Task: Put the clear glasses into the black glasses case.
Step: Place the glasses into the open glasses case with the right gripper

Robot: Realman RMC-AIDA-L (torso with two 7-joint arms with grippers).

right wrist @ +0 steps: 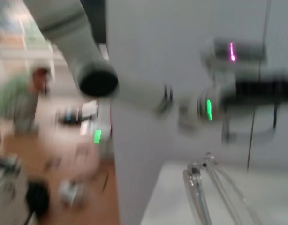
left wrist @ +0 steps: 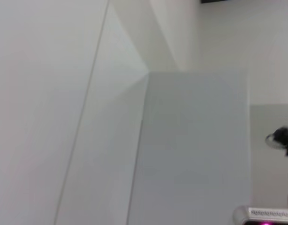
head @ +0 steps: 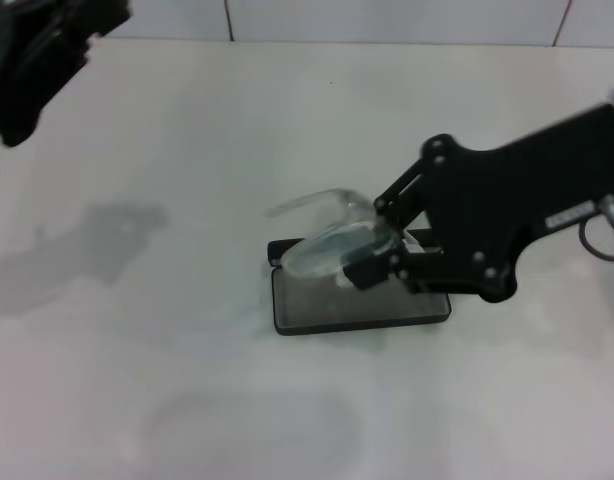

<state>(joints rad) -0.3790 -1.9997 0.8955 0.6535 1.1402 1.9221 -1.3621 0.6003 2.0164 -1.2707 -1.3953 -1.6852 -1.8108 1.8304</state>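
The black glasses case [head: 359, 308] lies open and flat at the table's middle, its grey lining up. My right gripper [head: 375, 250] reaches in from the right, shut on the clear glasses [head: 332, 238], which hang tilted high above the case's far left part, one thin arm sticking out to the left. The right wrist view shows the glasses' clear arms [right wrist: 200, 187] close up. My left gripper [head: 32, 55] is moving at the far left corner, away from the case.
The white table [head: 187, 350] spreads all round the case, with a faint grey shadow patch on the left. A tiled wall runs along the far edge. The left wrist view shows mostly white walls.
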